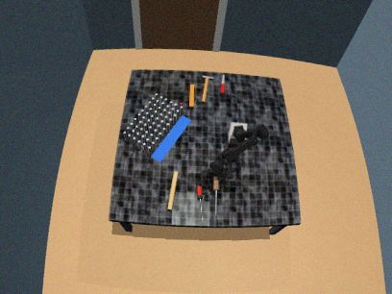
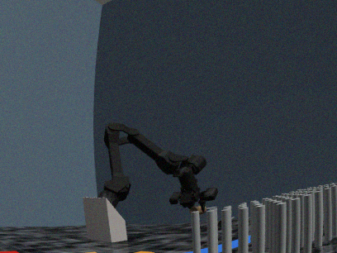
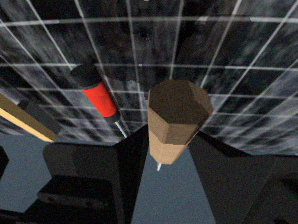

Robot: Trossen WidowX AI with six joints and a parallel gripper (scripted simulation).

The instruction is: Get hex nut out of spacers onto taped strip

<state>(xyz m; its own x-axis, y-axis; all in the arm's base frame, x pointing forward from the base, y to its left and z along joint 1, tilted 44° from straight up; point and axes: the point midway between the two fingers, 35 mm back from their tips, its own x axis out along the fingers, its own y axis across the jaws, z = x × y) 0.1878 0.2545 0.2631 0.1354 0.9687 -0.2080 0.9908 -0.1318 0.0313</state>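
Note:
My gripper (image 1: 216, 178) (image 2: 198, 209) (image 3: 167, 129) is shut on the tan wooden handle of a thin metal tool (image 1: 216, 184) (image 3: 172, 122). The tool's shaft points toward the table's front edge, well away from the spacers. Its height above the table is hard to tell. The grey metal spacers (image 1: 153, 120) (image 2: 259, 227) stand upright in rows at the left. The blue taped strip (image 1: 165, 146) (image 2: 223, 246) lies in front of them. A tiny pale speck (image 1: 169, 134) shows at the strip's spacer-side edge; it is too small to tell if it is the nut.
A red-handled screwdriver (image 1: 200, 192) (image 3: 100, 101) lies just left of the held tool. A pale wooden stick (image 1: 173, 189) lies farther left. At the back are an orange bar (image 1: 191, 96), a T-headed tool (image 1: 206, 90) and a red-handled tool (image 1: 222, 87).

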